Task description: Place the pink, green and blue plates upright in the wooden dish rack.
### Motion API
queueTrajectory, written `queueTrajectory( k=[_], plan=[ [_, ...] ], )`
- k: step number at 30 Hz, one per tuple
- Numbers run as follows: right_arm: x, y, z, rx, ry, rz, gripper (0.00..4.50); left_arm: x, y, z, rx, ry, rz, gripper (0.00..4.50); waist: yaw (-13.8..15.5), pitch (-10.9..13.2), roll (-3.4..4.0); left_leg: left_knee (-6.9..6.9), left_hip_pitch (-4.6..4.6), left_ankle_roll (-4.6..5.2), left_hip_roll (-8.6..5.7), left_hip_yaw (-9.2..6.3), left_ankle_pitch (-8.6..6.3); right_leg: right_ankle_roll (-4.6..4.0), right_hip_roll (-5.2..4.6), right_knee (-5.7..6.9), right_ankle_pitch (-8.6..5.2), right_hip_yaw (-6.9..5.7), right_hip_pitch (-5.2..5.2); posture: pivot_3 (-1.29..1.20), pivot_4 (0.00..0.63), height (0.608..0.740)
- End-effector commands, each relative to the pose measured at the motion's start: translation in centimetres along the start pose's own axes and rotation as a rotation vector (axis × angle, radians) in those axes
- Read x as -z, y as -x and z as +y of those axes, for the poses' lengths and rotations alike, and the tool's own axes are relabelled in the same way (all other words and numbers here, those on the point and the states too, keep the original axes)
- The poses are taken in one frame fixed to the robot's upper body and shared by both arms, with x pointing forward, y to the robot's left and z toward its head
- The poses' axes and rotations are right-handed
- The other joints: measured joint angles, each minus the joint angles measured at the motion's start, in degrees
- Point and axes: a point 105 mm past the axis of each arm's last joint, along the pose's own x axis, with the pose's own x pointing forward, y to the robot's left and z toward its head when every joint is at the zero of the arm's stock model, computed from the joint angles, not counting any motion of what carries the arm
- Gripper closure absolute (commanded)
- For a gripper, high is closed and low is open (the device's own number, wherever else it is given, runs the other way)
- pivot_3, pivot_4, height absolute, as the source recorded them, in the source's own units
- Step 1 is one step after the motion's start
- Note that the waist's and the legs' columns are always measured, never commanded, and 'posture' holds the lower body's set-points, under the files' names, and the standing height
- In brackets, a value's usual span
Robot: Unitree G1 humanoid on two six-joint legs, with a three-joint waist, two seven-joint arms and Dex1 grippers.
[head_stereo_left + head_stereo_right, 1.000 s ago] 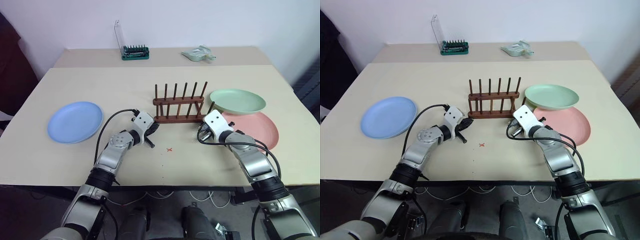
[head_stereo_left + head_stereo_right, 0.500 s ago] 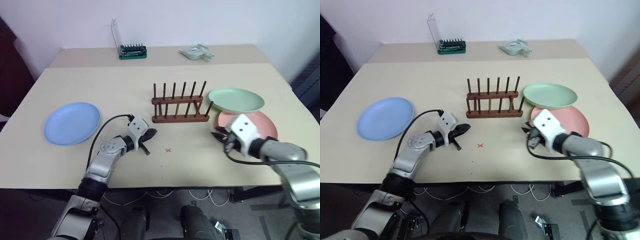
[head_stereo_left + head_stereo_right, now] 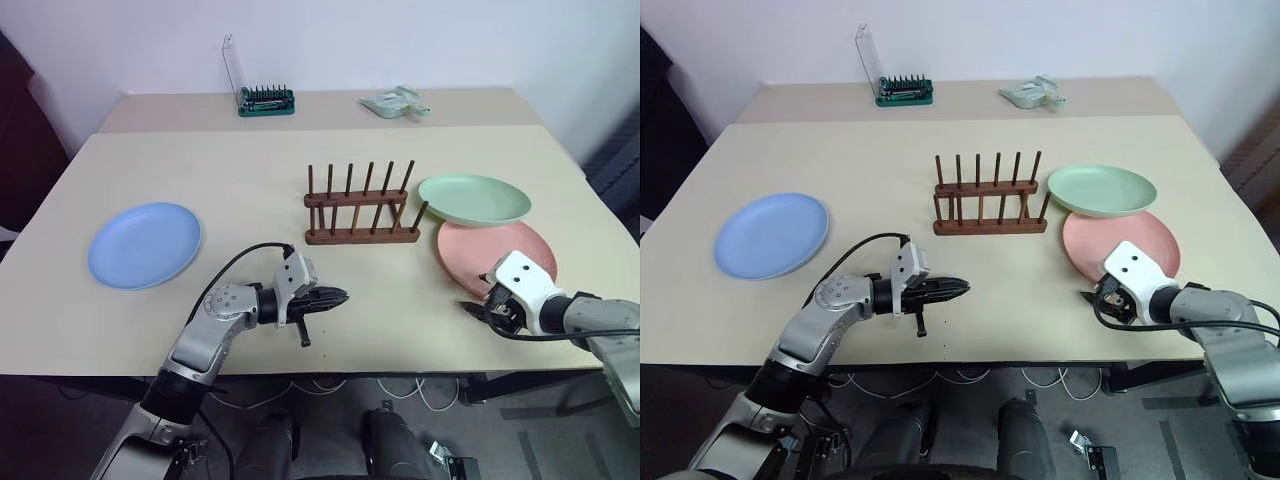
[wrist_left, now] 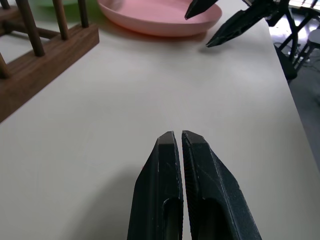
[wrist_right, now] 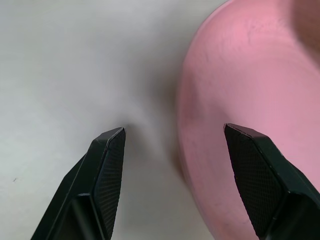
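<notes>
- Head views: my right gripper (image 3: 478, 309) hangs open at the near rim of the pink plate (image 3: 500, 252), which lies flat on the table (image 3: 250, 170) with the green plate (image 3: 474, 199) overlapping its far edge. The wooden dish rack (image 3: 360, 212) stands empty, ahead and to the left of that gripper. The blue plate (image 3: 145, 244) lies flat, well apart to the left of my left gripper (image 3: 340, 296), which is closed on nothing and points toward the right one.
- Left wrist view: my 2 fingers (image 4: 192, 165) are pressed together; ahead sit the rack's base rail and the pink plate, with my right gripper's spread tips at its rim.
- Right wrist view: my jaws are wide, 1 finger (image 5: 107, 165) over bare table, the other over the pink rim.
- Step: I judge this the approach to plate 1 of 3. Next I need 1 finger under the rim, a firm close, then tilting it upright between pegs.
- Writing: none I can read.
</notes>
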Motion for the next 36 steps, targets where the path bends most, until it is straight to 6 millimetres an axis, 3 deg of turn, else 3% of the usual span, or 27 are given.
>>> queueTrajectory(
  k=[1, 4, 9, 16, 27, 31, 36],
  plan=[
    [0.1, 0.3, -0.5, 0.015, 0.022, 0.010, 1.33, -1.4, 0.0, -0.6, 0.036, -0.026, -0.039, 4.35, 0.02, 0.00, 0.00, 0.00, 0.00, 0.00, 0.00, 0.00, 0.00, 0.00, 0.00, 0.00, 0.00, 0.00, -0.01, 0.00, 0.150, 0.740],
    [0.0, 0.3, -0.5, 0.010, 0.022, 0.006, 2.15, -1.4, 0.0, -0.6, 0.032, -0.024, -0.039, 4.35, 0.02, 0.00, 0.00, 0.00, 0.00, 0.00, 0.00, -0.01, 0.00, 0.00, 0.00, 0.00, 0.00, 0.00, -0.01, 0.00, 0.150, 0.740],
    [-0.1, 0.8, -0.4, 0.005, 0.029, 0.000, 4.48, -1.4, -0.1, -0.6, 0.032, -0.017, -0.042, 4.35, 0.03, 0.00, 0.00, 0.00, 0.00, 0.00, 0.00, -0.01, 0.00, 0.00, 0.00, 0.01, 0.00, 0.00, -0.01, 0.00, 0.150, 0.740],
    [-0.2, 2.3, 0.8, -0.084, 0.051, -0.008, 4.48, -1.4, -0.2, -0.6, 0.029, -0.013, -0.044, 4.35, 0.88, 0.00, -0.01, 0.01, -0.01, 0.00, 0.00, -0.01, 0.00, 0.00, 0.00, 0.00, 0.00, 0.00, 0.00, 0.00, 0.150, 0.740],
    [-1.0, 7.2, 4.5, -0.322, 0.074, -0.054, 4.48, -0.7, -0.1, -0.5, 0.012, -0.011, -0.037, 4.35, 1.14, 0.01, -0.03, 0.04, 0.03, 0.00, 0.02, 0.01, 0.00, 0.01, 0.02, 0.01, 0.00, -0.01, 0.05, 0.00, 0.150, 0.740],
    [-4.1, 9.3, 4.9, -0.337, 0.066, -0.179, 4.48, -0.4, 0.0, -0.4, 0.004, -0.008, -0.035, 4.35, 1.10, 0.01, -0.03, 0.05, 0.02, 0.00, 0.02, 0.01, 0.00, 0.01, 0.01, 0.00, 0.00, 0.00, 0.06, 0.00, 0.150, 0.740],
    [-8.1, 11.4, 3.5, -0.284, 0.037, -0.372, 4.48, -0.4, -0.1, -0.3, 0.003, -0.011, -0.034, 4.35, 1.23, 0.02, -0.05, 0.08, 0.03, 0.00, 0.04, 0.02, 0.00, 0.00, 0.01, 0.00, 0.00, -0.01, 0.09, 0.00, 0.150, 0.740]
  ],
)
